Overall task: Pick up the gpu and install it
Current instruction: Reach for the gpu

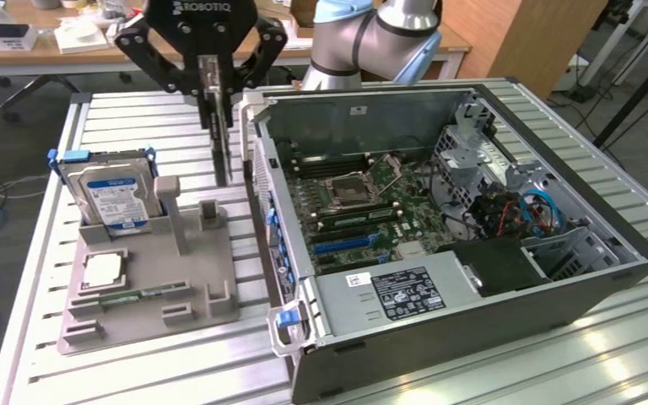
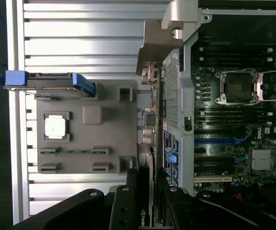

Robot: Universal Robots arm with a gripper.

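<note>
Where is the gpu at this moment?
In the exterior view the gpu hangs upright in the gripper, between the grey parts holder on that view's left and the open computer case on its right.

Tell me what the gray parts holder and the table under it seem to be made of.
The gray parts holder looks like matte plastic, perhaps printed: uniform dull gray, no shine. The table looks like bare aluminium: pale ribbed slats with bright glare.
</note>
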